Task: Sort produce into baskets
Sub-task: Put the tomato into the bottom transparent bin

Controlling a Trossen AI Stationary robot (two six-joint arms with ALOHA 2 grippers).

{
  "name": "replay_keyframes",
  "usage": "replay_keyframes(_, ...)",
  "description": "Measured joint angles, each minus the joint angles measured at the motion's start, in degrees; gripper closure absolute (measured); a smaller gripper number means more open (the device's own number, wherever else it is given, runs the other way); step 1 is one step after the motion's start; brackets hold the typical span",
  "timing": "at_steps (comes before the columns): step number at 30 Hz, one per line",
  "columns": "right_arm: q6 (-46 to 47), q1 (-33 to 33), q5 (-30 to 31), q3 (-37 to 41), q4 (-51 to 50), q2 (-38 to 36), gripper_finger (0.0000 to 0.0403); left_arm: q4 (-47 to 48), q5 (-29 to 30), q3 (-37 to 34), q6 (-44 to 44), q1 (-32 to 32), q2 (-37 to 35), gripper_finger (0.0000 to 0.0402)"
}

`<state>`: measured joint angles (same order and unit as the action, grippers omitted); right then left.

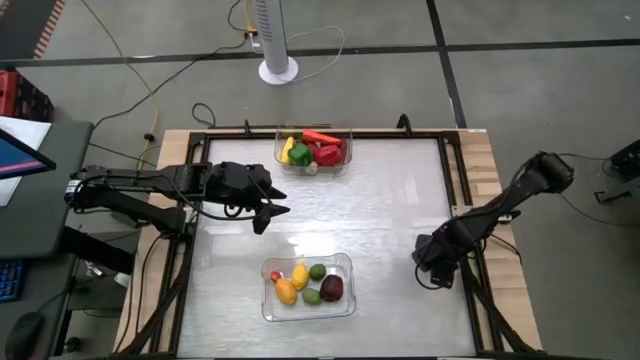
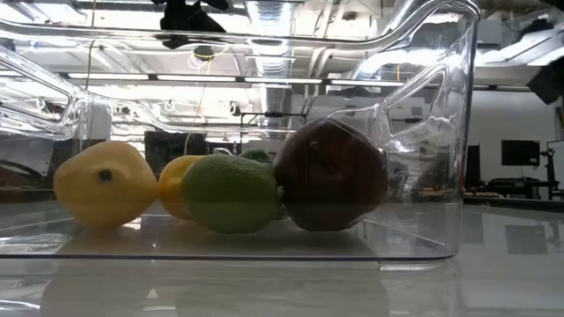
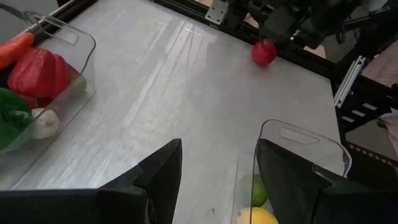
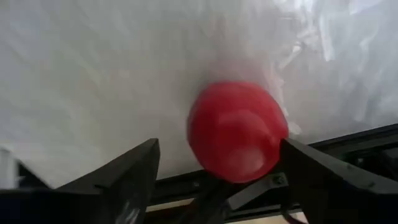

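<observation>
With our right gripper (image 4: 217, 180) open around the round red toy fruit (image 4: 237, 130) lying at the table's right edge, we should lower squarely and close gently, while the open left gripper (image 1: 268, 212) waits between the two clear plastic baskets (image 1: 345, 300).

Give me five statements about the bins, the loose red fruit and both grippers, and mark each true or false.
1. The right gripper has open fingers on either side of a red fruit. True.
2. The red fruit is already in a bin. False: it lies on the table near the right edge.
3. The left gripper holds a carrot. False: its fingers are open and empty, between the two bins.
4. The near bin holds a dark maroon fruit. True.
5. The far bin is empty. False: it holds red, green, yellow and orange pieces.
</observation>
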<state>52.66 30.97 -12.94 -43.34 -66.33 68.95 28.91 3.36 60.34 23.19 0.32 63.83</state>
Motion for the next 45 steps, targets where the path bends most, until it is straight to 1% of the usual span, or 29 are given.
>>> replay_keyframes(4,-0.1,2.1,2.2,3.1,1.7,0.0,0.002,0.0,0.0,0.0,0.0,0.0,0.0,0.0208)
replay_keyframes(8,0.0,3.0,1.7,7.1,6.6,0.3,0.0016,0.0,0.1,0.0,0.1,0.0,0.0,0.0208)
replay_keyframes(11,-0.1,3.1,0.9,8.8,7.9,1.7,0.0029,0.0,0.1,0.0,0.1,0.0,0.0,0.0208)
replay_keyframes(16,-0.6,3.0,0.4,8.4,7.5,3.5,0.0074,0.0,0.1,0.0,0.2,0.0,0.0,0.0208)
replay_keyframes(18,-0.6,2.8,1.0,7.9,7.0,3.5,0.0084,0.1,0.1,0.0,0.2,0.0,0.0,0.0208)
replay_keyframes(20,-0.4,2.3,2.4,6.7,6.6,3.4,0.0085,0.2,0.1,0.0,0.2,0.0,0.0,0.0208)
replay_keyframes(23,-0.2,0.4,2.8,3.8,6.7,3.4,0.0086,0.6,-0.4,0.0,-0.7,0.0,-0.1,0.0208)
replay_keyframes(25,-0.4,-1.3,3.1,0.6,7.6,3.4,0.0085,3.0,-1.2,0.9,-2.9,0.0,-1.1,0.0208)
replay_keyframes(27,-0.9,-2.5,5.0,-3.3,9.1,3.4,0.0083,4.0,-0.6,2.5,-3.8,0.0,-2.9,0.0208)
replay_keyframes(30,-3.5,-3.9,10.1,-9.3,13.1,3.4,0.0083,4.3,2.8,3.0,-5.2,0.0,-7.0,0.0208)
replay_keyframes(33,-7.3,-5.6,15.1,-14.8,20.6,3.5,0.0083,3.7,8.1,3.0,-6.9,0.0,-10.2,0.0208)
replay_keyframes(36,-11.3,-7.7,19.3,-18.4,26.8,3.5,0.0083,2.2,11.1,3.0,-8.3,0.1,-12.7,0.0208)
replay_keyframes(38,-12.8,-9.6,20.4,-19.8,30.4,3.5,0.0083,-1.1,11.3,1.7,-9.2,0.1,-14.3,0.0208)
replay_keyframes(40,-14.0,-11.6,20.4,-20.4,33.7,3.5,0.0082,-6.0,10.3,-0.9,-9.4,0.0,-16.6,0.0208)
replay_keyframes(43,-15.8,-13.5,19.3,-20.5,40.7,4.9,0.0082,-13.7,10.2,-6.7,-7.7,0.0,-21.1,0.0208)
replay_keyframes(45,-17.1,-13.6,17.8,-20.5,45.7,7.1,0.0082,-17.3,11.1,-11.3,-5.2,0.0,-24.5,0.0208)
